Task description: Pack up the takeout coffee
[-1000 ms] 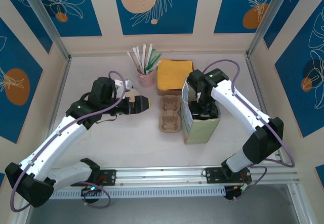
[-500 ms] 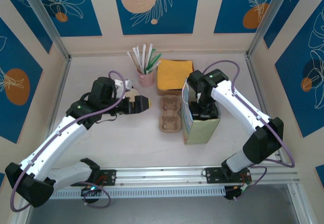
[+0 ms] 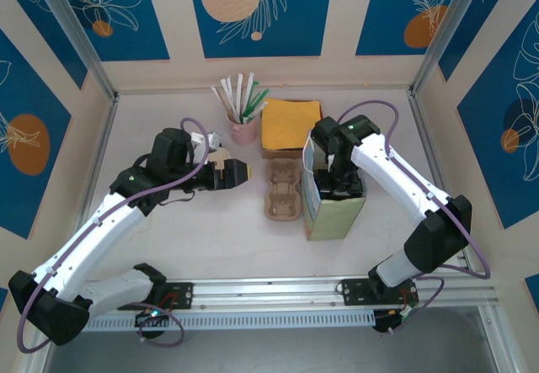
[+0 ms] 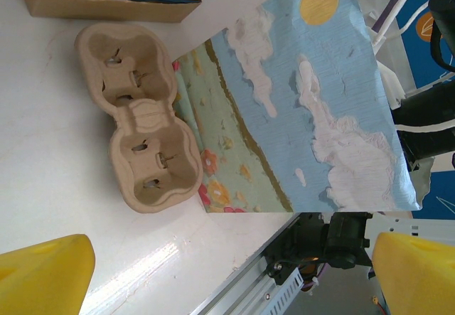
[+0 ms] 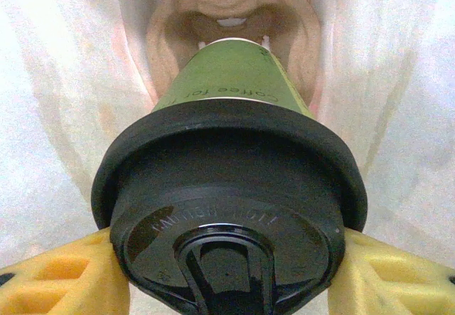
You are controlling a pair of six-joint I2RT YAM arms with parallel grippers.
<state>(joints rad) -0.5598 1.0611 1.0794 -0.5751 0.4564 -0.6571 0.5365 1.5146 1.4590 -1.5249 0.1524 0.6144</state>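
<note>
We judge the packing well along. The printed paper bag (image 3: 335, 211) stands on the table right of centre, with our right arm reaching down into its mouth. An empty cardboard cup carrier (image 3: 284, 189) lies just beside the bag. The left gripper (image 3: 236, 173) hovers spread wide near it, holding nothing.

Inside the bag, the right gripper (image 5: 227, 276) clamps the takeout coffee (image 5: 227, 80) at its black lid (image 5: 227, 187). The cup's base is at or just above a moulded pulp carrier (image 5: 178, 23) on the bag floor, and we cannot tell whether they touch. Left to do: seat the cup, let go, lift out.
</note>
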